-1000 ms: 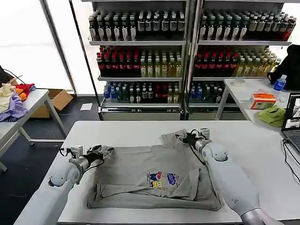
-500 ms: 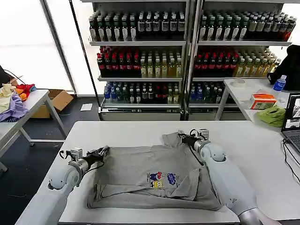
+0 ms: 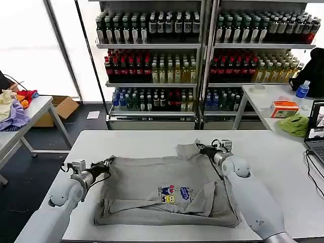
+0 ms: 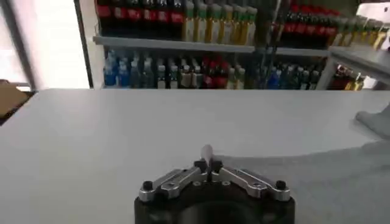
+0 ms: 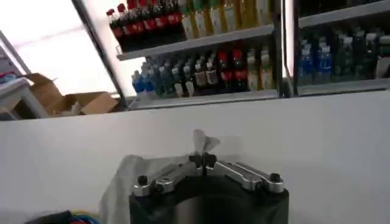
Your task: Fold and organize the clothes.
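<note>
A light grey short-sleeved shirt (image 3: 152, 187) with a small multicolour chest graphic (image 3: 174, 194) lies spread on the white table (image 3: 136, 142), its lower part folded over. My left gripper (image 3: 107, 163) is shut on the shirt's left corner, and a pinch of grey cloth (image 4: 206, 152) sticks out between its jaws (image 4: 207, 164). My right gripper (image 3: 202, 149) is shut on the shirt's upper right corner near the sleeve, where a tuft of cloth (image 5: 204, 143) rises from its closed jaws (image 5: 202, 159).
Shelves of bottles (image 3: 197, 61) stand behind the table. A side table at the right holds a lime-green cloth (image 3: 294, 124), an orange box (image 3: 284, 108) and a laptop (image 3: 316, 131). Another table at the left carries coloured garments (image 3: 15, 109). A cardboard box (image 3: 61, 109) sits on the floor.
Both grippers have drawn apart, the left going left and the right going right, and the shirt's top edge is stretched flatter and straighter between them.
</note>
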Tool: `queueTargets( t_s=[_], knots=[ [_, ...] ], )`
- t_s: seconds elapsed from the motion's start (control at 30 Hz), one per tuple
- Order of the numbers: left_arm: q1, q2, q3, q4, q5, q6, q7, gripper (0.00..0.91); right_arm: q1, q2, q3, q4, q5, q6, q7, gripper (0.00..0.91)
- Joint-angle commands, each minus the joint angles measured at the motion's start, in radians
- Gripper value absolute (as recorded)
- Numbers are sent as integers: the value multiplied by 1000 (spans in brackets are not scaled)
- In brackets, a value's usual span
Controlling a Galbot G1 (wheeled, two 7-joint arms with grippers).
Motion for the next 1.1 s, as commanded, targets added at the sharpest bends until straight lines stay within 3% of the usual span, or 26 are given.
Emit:
queueTargets(
  t_s=[0.03, 0.27, 0.53, 0.83, 1.1],
  knots=[
    [49, 20, -48, -156, -37, -17, -42, 10, -122, -69, 72, 295, 52, -6, 16, 0],
    [164, 55, -114, -311, -38, -20, -52, 10, -261, -151, 147, 525, 92, -1, 21, 0],
    [297, 70, -184, -427, -39, -10, -49, 20, -525, -213, 325, 736, 137, -1, 31, 0],
    [502, 74, -258, -545, -27, 14, -54, 20, -832, -208, 453, 860, 113, 13, 28, 0],
    [697, 33, -285, -584, 64, 11, -62, 10, -991, -182, 449, 857, 11, 17, 32, 0]
  ],
)
